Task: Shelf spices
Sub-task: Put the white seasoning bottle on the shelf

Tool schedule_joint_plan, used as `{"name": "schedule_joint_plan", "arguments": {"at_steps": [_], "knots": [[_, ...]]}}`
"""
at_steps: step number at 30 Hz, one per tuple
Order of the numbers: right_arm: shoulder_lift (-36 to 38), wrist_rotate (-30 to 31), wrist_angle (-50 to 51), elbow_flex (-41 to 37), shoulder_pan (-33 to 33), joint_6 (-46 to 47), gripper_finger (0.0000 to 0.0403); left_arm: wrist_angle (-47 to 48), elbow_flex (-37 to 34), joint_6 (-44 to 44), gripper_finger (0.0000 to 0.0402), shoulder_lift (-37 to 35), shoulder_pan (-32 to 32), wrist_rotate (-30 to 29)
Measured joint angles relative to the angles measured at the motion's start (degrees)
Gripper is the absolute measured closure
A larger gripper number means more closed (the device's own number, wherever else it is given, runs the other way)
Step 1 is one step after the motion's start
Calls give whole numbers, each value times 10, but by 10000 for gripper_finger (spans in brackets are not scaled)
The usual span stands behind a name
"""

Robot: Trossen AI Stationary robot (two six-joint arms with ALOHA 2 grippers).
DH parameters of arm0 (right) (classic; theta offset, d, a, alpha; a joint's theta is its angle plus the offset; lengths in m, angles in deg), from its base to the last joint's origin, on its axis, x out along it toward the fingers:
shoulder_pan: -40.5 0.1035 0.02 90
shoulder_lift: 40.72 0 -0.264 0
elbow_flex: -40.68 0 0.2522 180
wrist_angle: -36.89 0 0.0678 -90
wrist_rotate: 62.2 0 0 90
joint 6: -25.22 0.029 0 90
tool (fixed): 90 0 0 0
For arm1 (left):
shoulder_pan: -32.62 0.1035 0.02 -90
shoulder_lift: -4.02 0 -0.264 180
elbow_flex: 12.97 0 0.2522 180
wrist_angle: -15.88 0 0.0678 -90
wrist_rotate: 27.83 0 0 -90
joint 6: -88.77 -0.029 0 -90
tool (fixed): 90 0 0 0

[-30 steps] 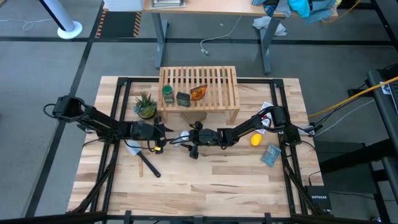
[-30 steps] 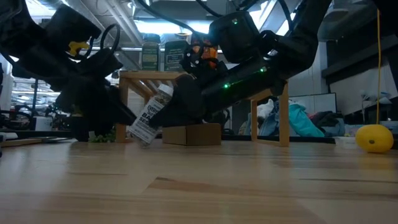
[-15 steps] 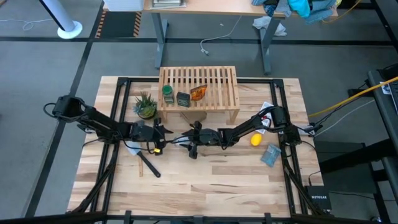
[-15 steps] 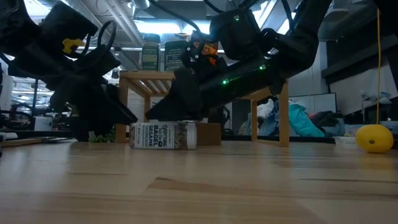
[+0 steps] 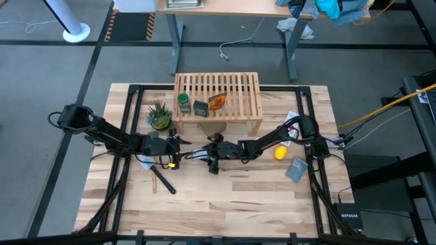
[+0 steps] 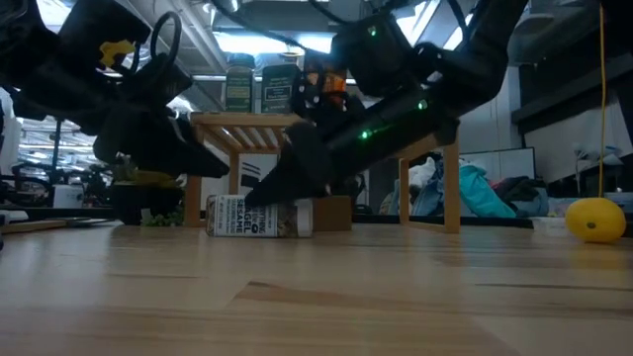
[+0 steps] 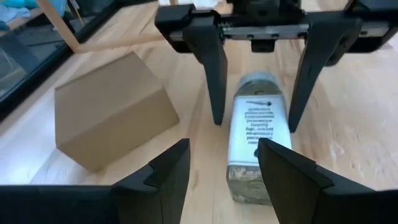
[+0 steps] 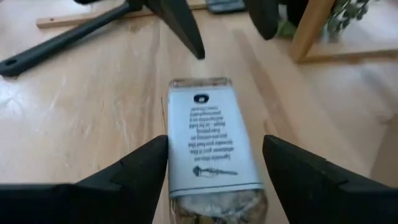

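Both hands (open) low, facing across toppled jar point(image 6: 259, 215)

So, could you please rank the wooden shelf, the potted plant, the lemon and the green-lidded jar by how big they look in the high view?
1. Wooden shelf, by far the largest.
2. Potted plant.
3. Green-lidded jar and lemon: these look about alike from above, so I would not rank them. The jar also stands higher, nearer the camera.
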Motion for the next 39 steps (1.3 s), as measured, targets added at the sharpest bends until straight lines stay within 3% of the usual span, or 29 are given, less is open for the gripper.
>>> {"name": "schedule_joint_plan", "arguments": {"at_steps": [8, 13, 17, 20, 28, 39], "knots": [[64, 14, 90, 0, 1, -14, 134, -2, 0, -3, 240, 0, 0, 19], [77, 19, 148, 0, 16, -11, 146, -2, 0, -10, 304, 0, 0, 26], [77, 28, 198, 0, 41, -2, 182, -1, 0, -10, 365, 0, 0, 46], [77, 71, 186, 0, 55, -12, 214, -1, 0, -10, 395, 0, 0, 48], [77, 94, 198, 1, 56, -9, 268, 3, 0, -3, 398, 0, 0, 60], [77, 95, 188, 0, 56, -6, 274, 2, 0, 0, 400, 2, 0, 84]]}}
